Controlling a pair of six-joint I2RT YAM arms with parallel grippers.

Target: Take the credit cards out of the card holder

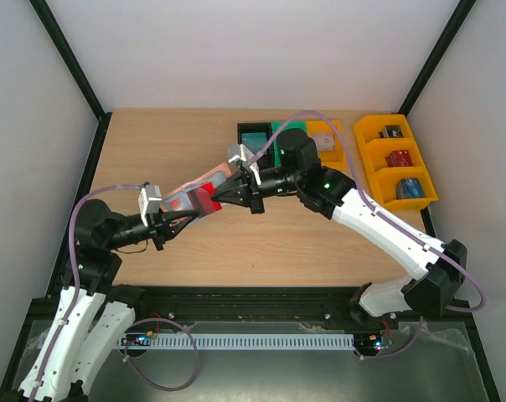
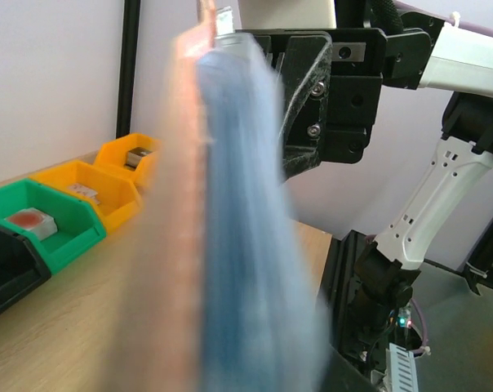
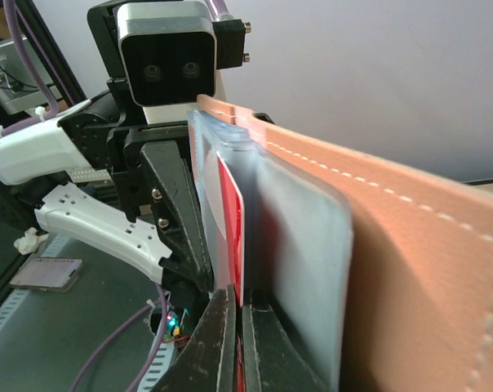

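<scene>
**A:** Where is the card holder (image 1: 201,186) sitting right now?

**B:** It is hanging in mid-air at the centre of the overhead frame, stretched between the 2 arms above the table (image 1: 152,151). The left gripper (image 1: 169,216) is clamping its lower-left end. I am judging that it is closed tight, since nothing else is carrying that end.

**A:** And the other arm?

**B:** The right gripper (image 1: 229,189) is pinching the red credit card (image 3: 231,216). At the bottom middle of the right wrist view, its jaws are nearly together on the card's edge. The card is lying between the blue-grey lining layers.

**A:** So how should the pull go?

**B:** I am thinking straight along the pocket, in the card's own plane and away from the left gripper, which needs to be gripping firmly. Any twist is likely to bend the card or jam it against the pocket lip. Going slowly is wise, because I cannot tell whether a paler card is lying right beside the red 1.
</scene>
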